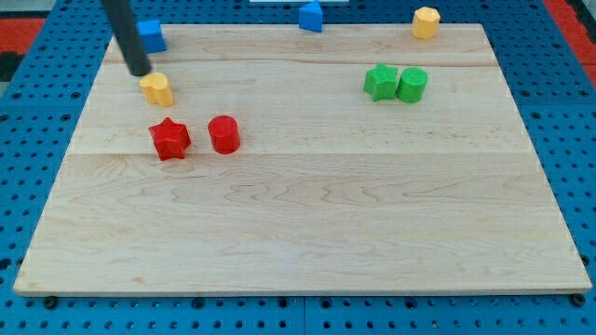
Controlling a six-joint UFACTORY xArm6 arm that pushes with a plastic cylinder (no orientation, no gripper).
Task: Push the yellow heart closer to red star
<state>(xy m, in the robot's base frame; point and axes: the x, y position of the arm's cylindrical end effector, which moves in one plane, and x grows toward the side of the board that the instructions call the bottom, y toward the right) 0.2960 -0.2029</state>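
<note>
My tip (pixel 140 72) sits just at the yellow heart's (pixel 157 89) 10 o'clock; the red star (pixel 169 139) lies near, at the heart's 6 o'clock, so pushing down-view suits; no gripper fitted, just a rod

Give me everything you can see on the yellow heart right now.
The small yellow heart-shaped block looks like matte plastic, lying flat on the light wooden board near the view's upper left. My tip sits just above and left of it, apparently at its edge; contact is unclear. The red star-shaped block lies below it, apart. A blue block stands further up.
</note>
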